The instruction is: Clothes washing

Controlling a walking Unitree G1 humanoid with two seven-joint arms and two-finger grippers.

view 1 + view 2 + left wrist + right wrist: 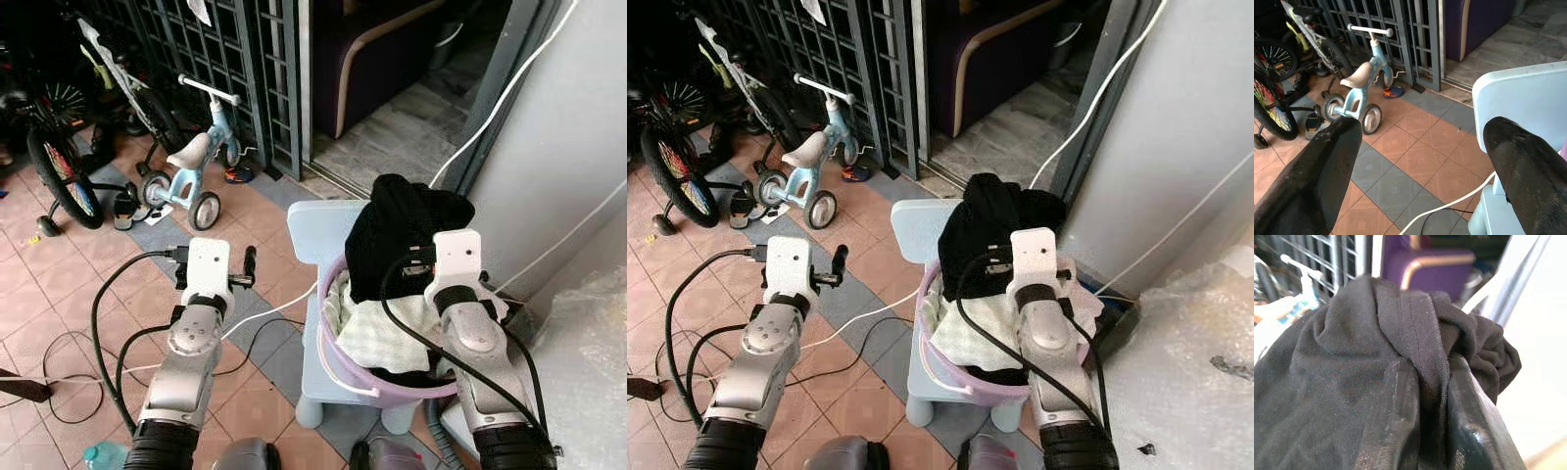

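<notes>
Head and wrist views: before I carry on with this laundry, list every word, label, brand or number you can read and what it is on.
None can be read.
White tag on the grille: too small and blurred to tell if it is printed.
Blue balance bike: no legible marking.
Purple basin: none.
Black garment pinched in the right gripper: seam only, no label.
Left gripper, jaws open: no markings.

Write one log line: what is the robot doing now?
right tool: shut on black cloth | basin: on chair | left tool: open, idle
</notes>
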